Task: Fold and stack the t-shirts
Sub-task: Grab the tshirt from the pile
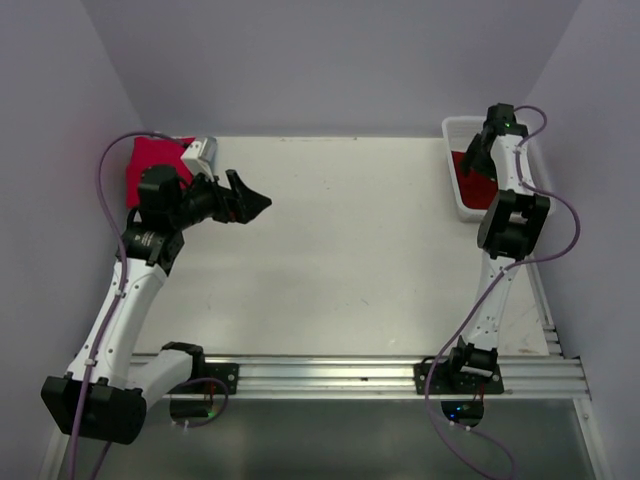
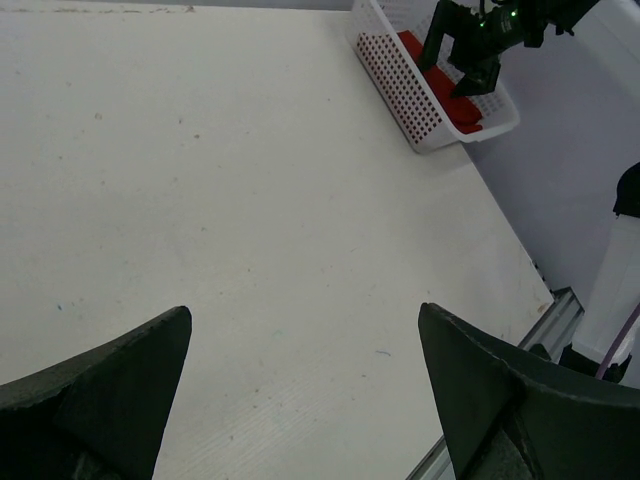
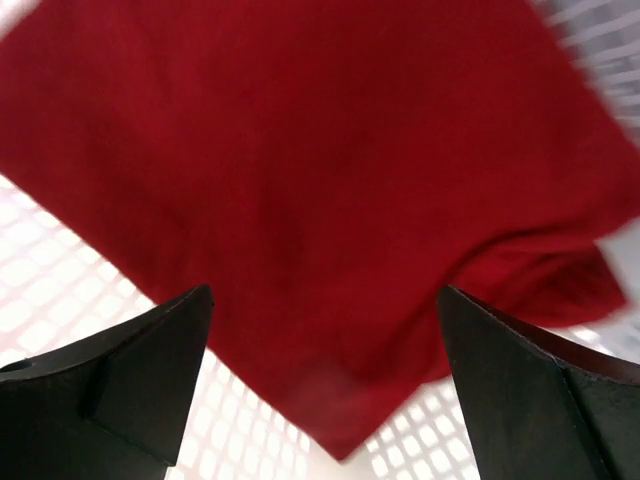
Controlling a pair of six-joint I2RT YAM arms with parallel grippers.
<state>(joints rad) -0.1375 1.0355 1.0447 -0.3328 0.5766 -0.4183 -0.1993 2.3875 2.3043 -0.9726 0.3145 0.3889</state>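
Note:
A dark crimson t-shirt (image 3: 320, 170) lies in the white mesh basket (image 1: 455, 200) at the back right; it also shows in the top view (image 1: 470, 172) and the left wrist view (image 2: 455, 100). My right gripper (image 3: 325, 300) hangs just above it inside the basket, jaws wide open, nothing between them. A brighter pinkish-red t-shirt (image 1: 148, 165) lies folded at the table's back left corner. My left gripper (image 1: 255, 200) hovers over the table to the right of that shirt, open and holding nothing; in its own wrist view (image 2: 305, 320) only bare tabletop lies between the fingers.
The white table (image 1: 340, 260) is walled on the left, back and right. A metal rail (image 1: 360, 375) with both arm bases runs along the near edge. The basket (image 2: 420, 100) stands against the right wall.

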